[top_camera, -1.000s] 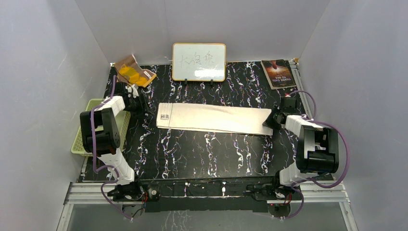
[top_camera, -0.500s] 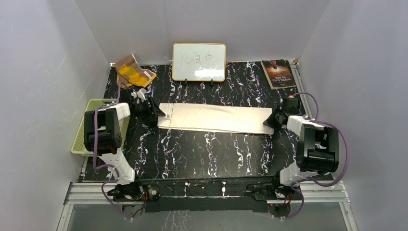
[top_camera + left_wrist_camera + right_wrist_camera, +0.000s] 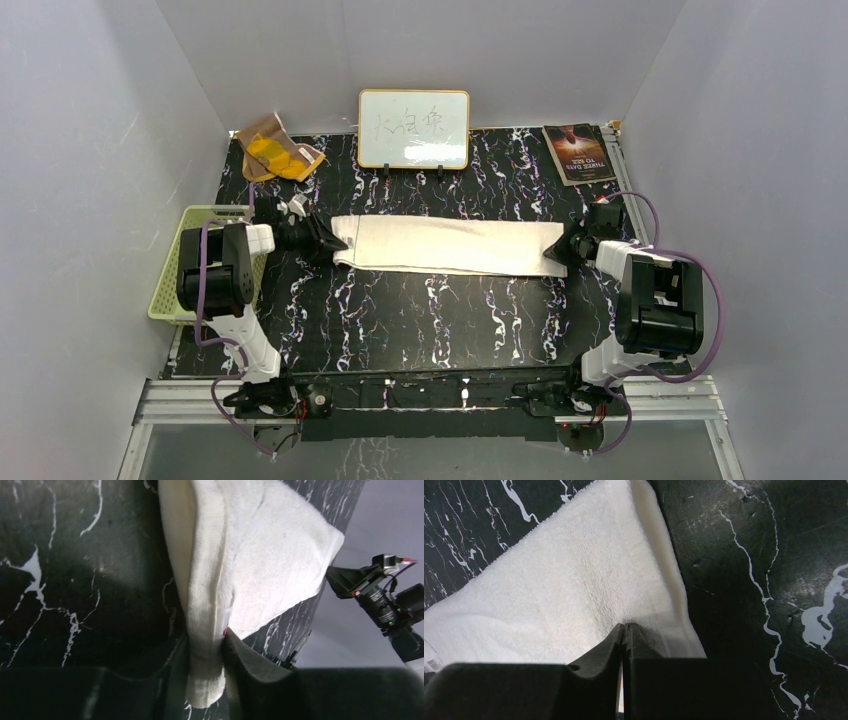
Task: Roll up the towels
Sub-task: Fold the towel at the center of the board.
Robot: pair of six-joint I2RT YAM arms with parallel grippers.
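The left tool is clamped on the left end of the cream towel, one finger on each side of a doubled-over hem that stands up between them. The right tool has its fingers pressed together, tips touching the hem at the towel's right end; whether any cloth is nipped between them cannot be told. The towel lies as a long strip across the middle of the black marbled surface, its long edges nearly straight and its left end rounded where it folds. A broad band of bare surface runs from its near edge to the arm bases, and a narrower one from its far edge to the whiteboard. The orange-and-brown cloth sits crumpled at the far left corner, well apart, the booklet at the far right, and the green basket hangs off the left edge.
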